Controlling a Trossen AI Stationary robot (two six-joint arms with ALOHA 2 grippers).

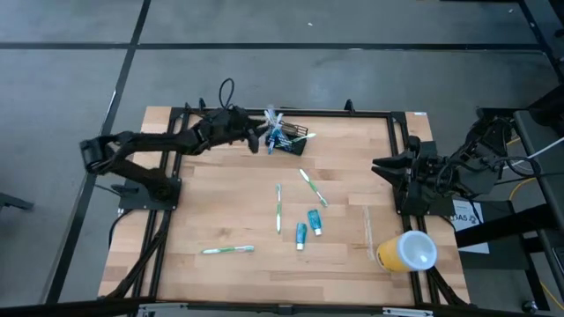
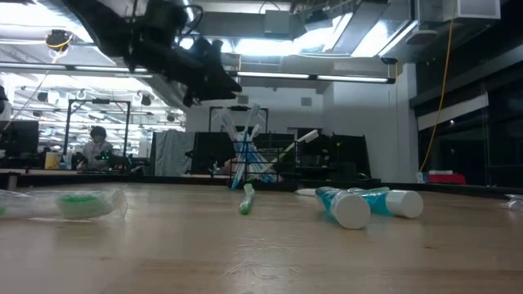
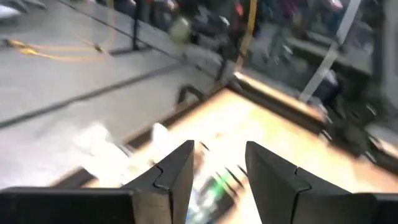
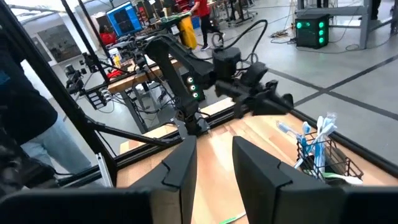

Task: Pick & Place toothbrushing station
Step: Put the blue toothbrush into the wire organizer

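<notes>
The left gripper [image 1: 256,138] is hovering above the table's far edge with its fingers parted and nothing showing between them. The toothbrushing station [image 1: 291,141], a low black mesh box, is sitting just beside the fingertips, straight ahead along the line the arm is reaching, and a little below them to judge by the low view. Several brushes are standing up out of it, leaning different ways, so its tallest part is rising toward the gripper.

The right gripper [image 1: 381,165] is waiting well apart from the holder, near its own side of the table, fingers spread on nothing. The left arm is clearly the nearer one.

The loose green toothbrushes [image 1: 278,208] and the toothpaste tubes [image 1: 315,221] are lying farther off, toward the near side of the table from the left gripper. Their long axes are mostly running crosswise to its reach, so any pickup there will likely be calling for a turn of the wrist.
</notes>
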